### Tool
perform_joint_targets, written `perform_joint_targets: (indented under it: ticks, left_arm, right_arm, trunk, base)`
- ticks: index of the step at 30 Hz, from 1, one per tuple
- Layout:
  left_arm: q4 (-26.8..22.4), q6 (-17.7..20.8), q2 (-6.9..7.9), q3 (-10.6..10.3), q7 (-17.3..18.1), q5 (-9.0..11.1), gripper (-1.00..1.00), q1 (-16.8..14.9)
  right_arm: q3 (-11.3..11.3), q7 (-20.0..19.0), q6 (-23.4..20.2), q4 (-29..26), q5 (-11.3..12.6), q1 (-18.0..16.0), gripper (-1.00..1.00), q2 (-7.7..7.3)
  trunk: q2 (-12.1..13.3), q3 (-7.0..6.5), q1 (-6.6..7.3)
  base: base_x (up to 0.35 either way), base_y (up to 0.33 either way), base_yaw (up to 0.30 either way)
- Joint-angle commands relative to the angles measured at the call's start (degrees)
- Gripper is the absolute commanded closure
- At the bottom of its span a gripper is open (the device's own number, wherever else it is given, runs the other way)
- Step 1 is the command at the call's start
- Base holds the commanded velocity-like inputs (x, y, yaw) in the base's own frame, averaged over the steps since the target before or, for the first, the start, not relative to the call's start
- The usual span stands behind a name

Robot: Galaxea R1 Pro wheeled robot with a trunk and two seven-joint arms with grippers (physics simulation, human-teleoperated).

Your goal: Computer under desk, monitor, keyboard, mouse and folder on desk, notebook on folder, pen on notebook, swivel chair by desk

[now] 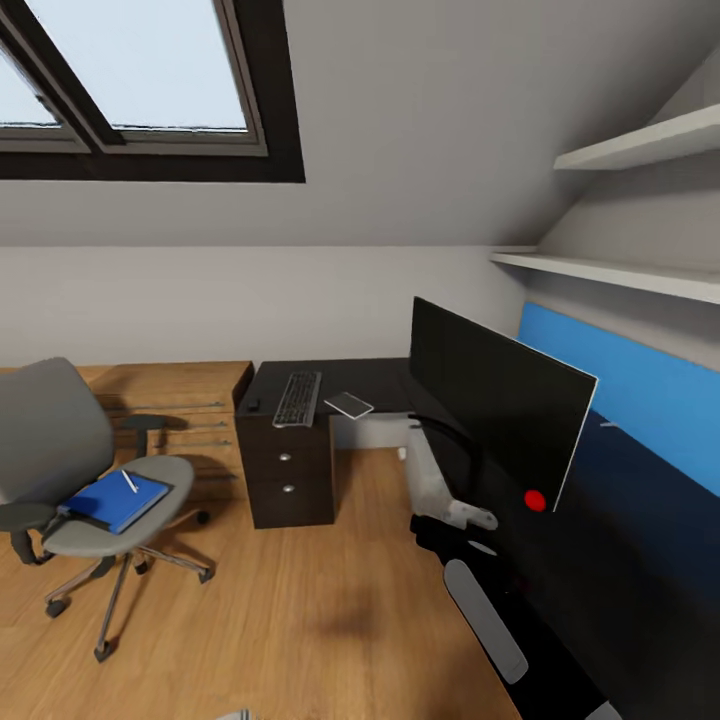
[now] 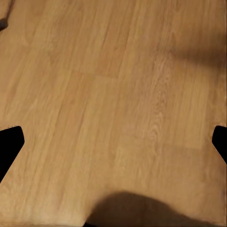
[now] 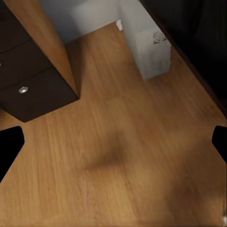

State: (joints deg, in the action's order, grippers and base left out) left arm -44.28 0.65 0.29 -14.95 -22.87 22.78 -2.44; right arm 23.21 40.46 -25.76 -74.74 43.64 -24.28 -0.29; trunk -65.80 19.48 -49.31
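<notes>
The swivel chair [image 1: 70, 470] stands on the wood floor at the left, with the blue folder [image 1: 115, 500] on its seat and the white pen [image 1: 130, 481] lying on the folder. On the far wing of the black desk [image 1: 380, 380] lie the keyboard [image 1: 297, 398], the pale notebook [image 1: 348, 404] and a small dark mouse [image 1: 254, 404]. The monitor [image 1: 495, 400] stands on the desk's right wing. Below it sits the white computer [image 1: 428, 475] [image 3: 152, 53]. My left gripper [image 2: 113, 144] and right gripper [image 3: 113, 144] hang open over bare floor, holding nothing.
The black drawer unit [image 1: 290, 480] [image 3: 28, 90] carries the desk's left end. Low wooden shelving [image 1: 190, 410] runs behind the chair. A blue wall panel [image 1: 630, 390] and white shelves [image 1: 640, 145] line the right wall. My right arm [image 1: 485, 605] reaches along the desk edge.
</notes>
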Motion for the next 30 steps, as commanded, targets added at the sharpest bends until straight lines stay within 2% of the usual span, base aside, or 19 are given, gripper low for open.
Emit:
perform_joint_targets:
  ticks: [1, 11, 23, 26, 28, 30]
  left_arm:
    - [-0.11, 0.08, 0.04, -0.19, -0.45, 0.32, -1.0, -0.02]
    - [-0.06, 0.13, 0.06, 0.02, -0.64, 0.34, -1.0, -0.02]
    - [0.67, 0.14, 0.25, 0.26, -0.75, 0.52, -1.0, -0.02]
    - [0.68, 0.14, 0.29, 0.89, -0.75, 0.76, -1.0, -0.02]
    - [0.72, 0.1, 0.22, 2.68, -0.55, 0.89, -1.0, -0.02]
    - [0.85, 0.07, 0.21, 3.59, -0.42, 0.93, -1.0, -0.02]
  right_arm:
    - [0.1, 0.41, -0.17, -0.05, 0.3, -0.07, -1.0, -0.04]
    - [0.08, 0.41, 0.98, 0.01, 0.3, -0.07, -1.0, -0.13]
    - [-0.13, 0.41, 1.47, 0.1, 0.32, -0.07, -1.0, -0.15]
    - [-0.4, 0.41, 1.63, 0.07, 0.31, -0.07, -1.0, -0.16]
    - [-0.77, 0.41, 2.45, 0.11, 0.31, -0.07, -1.0, -0.39]
    - [-0.89, 0.41, 3.37, 0.13, 0.34, -0.07, -1.0, -1.09]
  trunk:
    - [-0.05, 0.07, 0.01]
    - [-0.05, 0.07, 0.01]
    - [-0.05, 0.07, 0.01]
    - [-0.05, 0.07, 0.01]
    - [-0.05, 0.07, 0.01]
    - [-0.05, 0.07, 0.01]
  base:
    - [-0.158, -0.31, -0.228]
    - [-0.173, -0.272, -0.256]
    - [-0.042, -0.029, -0.056]
    - [-0.001, -0.021, -0.001]
    - [0.0, -0.196, 0.0]
    - [0.0, -0.284, 0.0]
